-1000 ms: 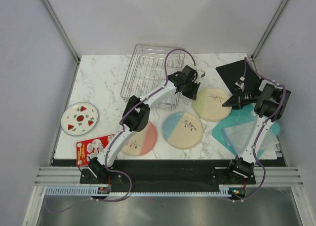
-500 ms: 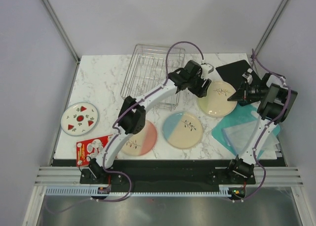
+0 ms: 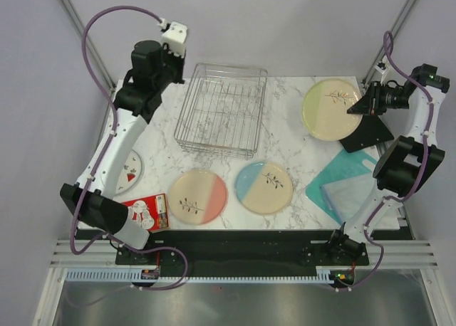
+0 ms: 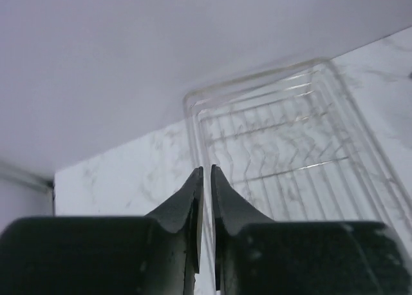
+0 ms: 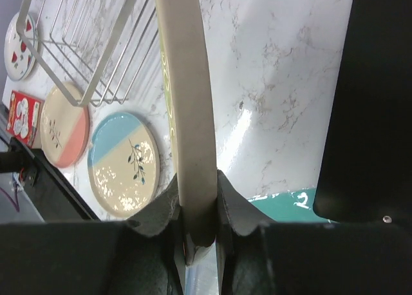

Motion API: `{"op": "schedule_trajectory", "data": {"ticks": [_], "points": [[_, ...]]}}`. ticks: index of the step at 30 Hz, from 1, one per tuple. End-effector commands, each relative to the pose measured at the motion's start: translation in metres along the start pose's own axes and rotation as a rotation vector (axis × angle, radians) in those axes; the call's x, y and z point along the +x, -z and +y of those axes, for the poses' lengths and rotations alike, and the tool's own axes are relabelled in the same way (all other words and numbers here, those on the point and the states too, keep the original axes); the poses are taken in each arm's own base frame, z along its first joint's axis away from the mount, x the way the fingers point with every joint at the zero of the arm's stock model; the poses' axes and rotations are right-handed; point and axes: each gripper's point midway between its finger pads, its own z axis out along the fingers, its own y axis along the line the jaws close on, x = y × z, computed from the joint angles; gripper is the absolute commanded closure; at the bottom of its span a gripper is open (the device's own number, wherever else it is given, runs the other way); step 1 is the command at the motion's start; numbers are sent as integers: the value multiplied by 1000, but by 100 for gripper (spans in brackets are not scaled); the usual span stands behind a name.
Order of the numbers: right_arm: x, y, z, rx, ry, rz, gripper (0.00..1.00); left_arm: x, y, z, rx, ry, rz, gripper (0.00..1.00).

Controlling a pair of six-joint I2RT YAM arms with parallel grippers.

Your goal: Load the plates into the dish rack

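Observation:
My right gripper (image 3: 358, 107) is shut on the rim of the green-and-cream plate (image 3: 331, 109) and holds it raised and tilted at the back right. In the right wrist view that plate's rim (image 5: 187, 102) runs up from between the gripper's (image 5: 196, 192) jaws. The pink plate (image 3: 197, 196) and blue plate (image 3: 263, 186) lie flat at the front. The white fruit plate (image 3: 132, 171) is partly hidden behind the left arm. The dish rack (image 3: 221, 109) stands with nothing in it. My left gripper (image 3: 171, 65) is raised high at the back left, shut, with nothing between its fingers (image 4: 193, 198).
A black board (image 3: 367, 132) lies under the held plate at the right edge. A teal mat with a clear folder (image 3: 349, 191) lies front right. A red printed packet (image 3: 146, 211) sits front left. Frame posts rise at both back corners.
The right gripper has lifted the green plate off the table and tilted it toward the back right. The left arm left that plate and swung up to the back left.

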Motion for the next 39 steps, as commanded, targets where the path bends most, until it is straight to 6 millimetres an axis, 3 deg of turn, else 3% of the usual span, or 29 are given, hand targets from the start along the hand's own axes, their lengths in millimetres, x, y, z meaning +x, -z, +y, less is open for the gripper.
{"op": "schedule_trajectory", "data": {"ticks": [1,3,4,6,7,9,10,12,17,23,27,36,39], "points": [[-61,40,58,78,105,-170,100,117,11,55,-85,-21,310,97],[-78,40,64,124,132,-224,100,137,22,65,-79,30,360,98],[-87,44,78,160,169,-249,100,157,28,79,-105,65,405,98],[-101,44,86,195,193,-305,100,183,37,85,-117,127,470,98],[-108,51,100,209,225,-337,100,206,45,93,-139,163,520,98],[-123,52,115,230,261,-392,100,226,53,94,-140,218,553,98],[-127,53,122,223,246,-411,100,246,61,94,-146,235,590,98],[-139,51,132,222,254,-439,100,262,67,91,-148,249,613,98],[-160,41,151,233,195,-503,100,324,69,59,-66,352,761,98],[-179,36,169,354,248,-590,100,341,54,43,-24,412,795,98],[-183,30,171,364,234,-600,100,342,38,19,43,396,803,98],[-182,20,157,469,189,-588,100,317,8,-54,195,293,779,98],[-175,15,155,495,209,-562,100,314,5,-67,214,273,778,98]]}}
